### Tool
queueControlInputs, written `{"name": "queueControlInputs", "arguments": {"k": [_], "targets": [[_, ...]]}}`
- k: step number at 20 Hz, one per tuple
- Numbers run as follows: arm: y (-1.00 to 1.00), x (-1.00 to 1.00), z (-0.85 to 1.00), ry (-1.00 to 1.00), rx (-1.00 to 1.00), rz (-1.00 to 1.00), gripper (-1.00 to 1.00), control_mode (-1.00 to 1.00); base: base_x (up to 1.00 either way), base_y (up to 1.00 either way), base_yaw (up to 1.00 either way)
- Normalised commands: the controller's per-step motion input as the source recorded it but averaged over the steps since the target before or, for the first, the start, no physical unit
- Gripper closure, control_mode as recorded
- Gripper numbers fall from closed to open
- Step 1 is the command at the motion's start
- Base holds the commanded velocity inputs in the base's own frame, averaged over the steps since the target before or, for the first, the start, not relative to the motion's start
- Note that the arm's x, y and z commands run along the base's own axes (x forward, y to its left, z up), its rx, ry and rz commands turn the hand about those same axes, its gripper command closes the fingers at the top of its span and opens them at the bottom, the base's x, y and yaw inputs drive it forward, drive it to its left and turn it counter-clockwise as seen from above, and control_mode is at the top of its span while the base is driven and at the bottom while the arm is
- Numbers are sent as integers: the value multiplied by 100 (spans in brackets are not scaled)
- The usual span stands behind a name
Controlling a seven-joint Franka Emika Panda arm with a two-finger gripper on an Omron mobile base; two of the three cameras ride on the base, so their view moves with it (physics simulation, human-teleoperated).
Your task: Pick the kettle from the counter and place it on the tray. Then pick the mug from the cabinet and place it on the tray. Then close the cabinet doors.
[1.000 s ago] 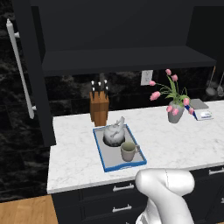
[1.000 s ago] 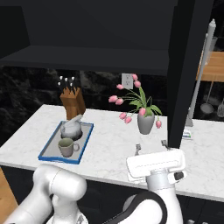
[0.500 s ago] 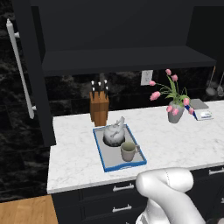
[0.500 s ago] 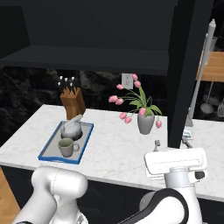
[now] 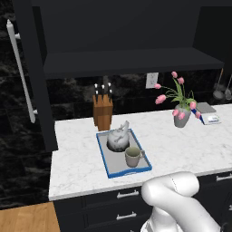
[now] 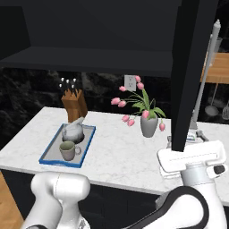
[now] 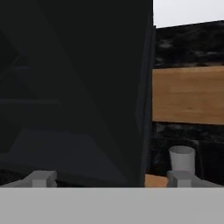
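Kettle (image 5: pixel 118 139) and mug (image 5: pixel 132 157) sit on tray (image 5: pixel 105 160) (doors (image 6: pixel 191 71) open).

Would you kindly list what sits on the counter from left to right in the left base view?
Knife block → tray holding the kettle and the mug → vase of pink tulips → small flat grey and white item at the far right.

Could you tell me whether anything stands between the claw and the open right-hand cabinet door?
Nothing visible does. In the hand view the open claw faces the tall dark navy panelled door directly, with no object in front of it.
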Motion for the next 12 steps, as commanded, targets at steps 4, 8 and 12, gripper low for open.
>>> {"name": "queueControlInputs", "arguments": {"k": [4, 8, 12], "targets": [[0, -12, 43, -1, -18, 4, -100, -100, 0, 0, 0], [0, -16, 40, -5, -20, 7, -100, -100, 0, 0, 0], [3, -17, 40, -8, -22, 10, -100, -100, 0, 0, 0]]}}
